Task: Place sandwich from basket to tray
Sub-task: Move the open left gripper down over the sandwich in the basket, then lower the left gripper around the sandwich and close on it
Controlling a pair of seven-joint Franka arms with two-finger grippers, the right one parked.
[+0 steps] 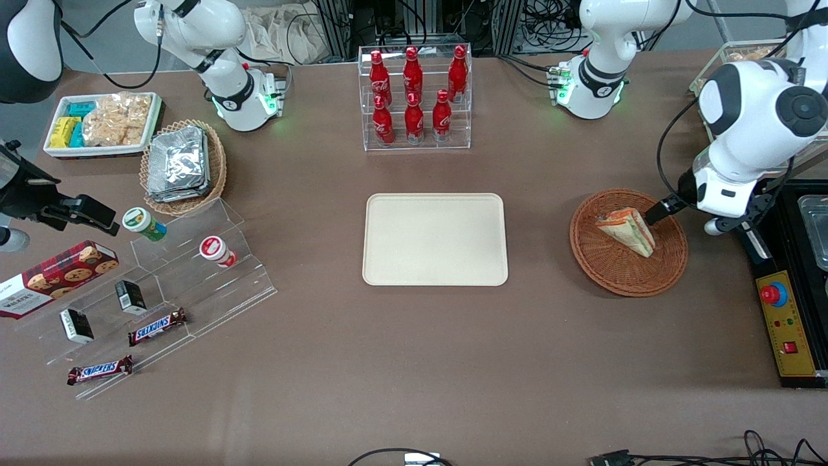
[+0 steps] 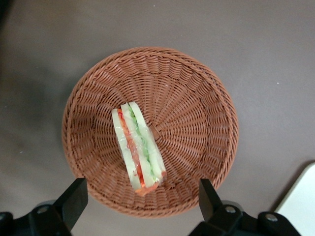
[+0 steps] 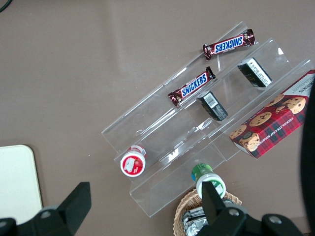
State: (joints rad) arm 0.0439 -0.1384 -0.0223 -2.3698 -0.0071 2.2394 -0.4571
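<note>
The sandwich (image 1: 627, 230), a clear-wrapped white-bread wedge with green, orange and red layers, lies in the round brown wicker basket (image 1: 608, 275) at the working arm's end of the table. My left gripper (image 1: 666, 212) hovers above the basket's rim, beside the sandwich and not touching it. In the left wrist view the sandwich (image 2: 139, 150) lies on its side in the basket (image 2: 197, 98), and the gripper (image 2: 141, 200) is open and empty, its black fingers (image 2: 74, 201) spread wide. The cream tray (image 1: 435, 239) lies bare at mid-table; a corner of the tray (image 2: 301, 206) shows in the wrist view.
A clear rack of red bottles (image 1: 414, 97) stands farther from the camera than the tray. A black control box with a red button (image 1: 783, 323) lies beside the basket. Toward the parked arm's end are a foil-packet basket (image 1: 181, 165), a white snack tray (image 1: 100, 123) and acrylic steps (image 1: 174, 291).
</note>
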